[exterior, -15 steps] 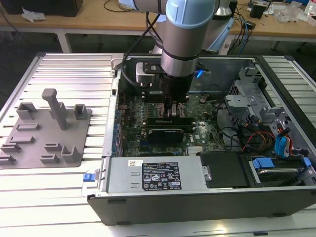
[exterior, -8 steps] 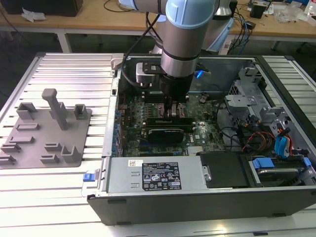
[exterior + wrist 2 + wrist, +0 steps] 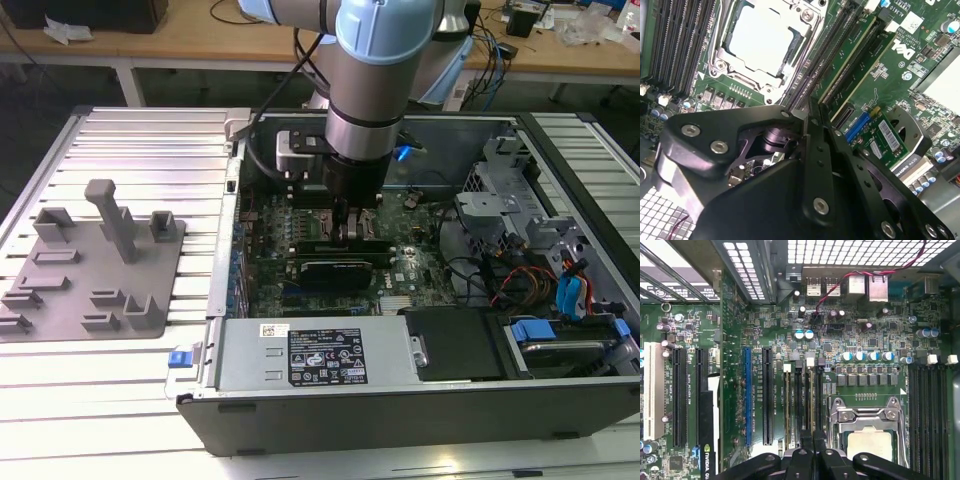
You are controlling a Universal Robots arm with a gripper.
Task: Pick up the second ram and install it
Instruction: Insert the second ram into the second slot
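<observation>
Two black fingers (image 3: 815, 150) of the gripper (image 3: 811, 112) are pressing together with only a thin seam between them. Whether they are pinching anything cannot be told, as the tips are hiding the contact. In the first wrist view, the gripper (image 3: 812, 452) is hanging directly over a thin stick that appears to be the second ram (image 3: 810, 400), which is standing on edge in a memory slot. Another stick (image 3: 787, 405) is sitting in a slot just beside it, and the silver processor socket (image 3: 867, 425) is lying near both. In the exterior view, the arm (image 3: 385, 60) is reaching down from the upper centre of the frame into the open computer case (image 3: 400, 400), while the grey plastic fixture (image 3: 95, 270) is resting at the left on the ribbed table (image 3: 150, 140).
</observation>
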